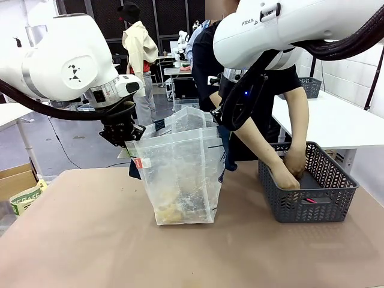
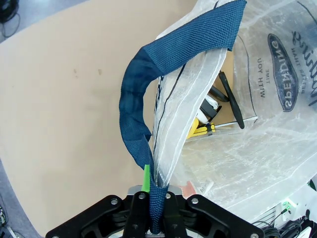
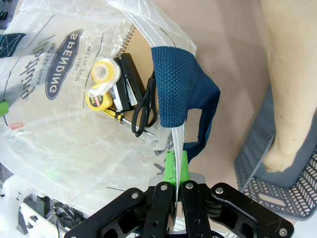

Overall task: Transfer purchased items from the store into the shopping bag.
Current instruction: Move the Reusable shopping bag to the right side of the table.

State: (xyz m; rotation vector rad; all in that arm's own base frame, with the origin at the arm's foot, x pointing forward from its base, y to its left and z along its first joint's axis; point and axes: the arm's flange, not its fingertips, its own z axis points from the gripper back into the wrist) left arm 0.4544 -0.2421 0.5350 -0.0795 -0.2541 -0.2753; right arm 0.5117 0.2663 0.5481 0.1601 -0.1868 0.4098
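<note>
The shopping bag (image 1: 180, 174) stands on the table (image 1: 72, 240), its mouth open. The left gripper (image 2: 154, 198) pinches its rim at 8 o'clock and the right gripper (image 3: 176, 171) at 4 o'clock (both clamped tight). The purchased items (image 3: 116, 89) lie inside, at the bottom.

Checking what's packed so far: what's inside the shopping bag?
The shopping bag holds a yellow tape roll, a black stapler, black scissors and a spiral-bound pad. Anything under them is covered; crumpled plastic blurs the rest.
</note>
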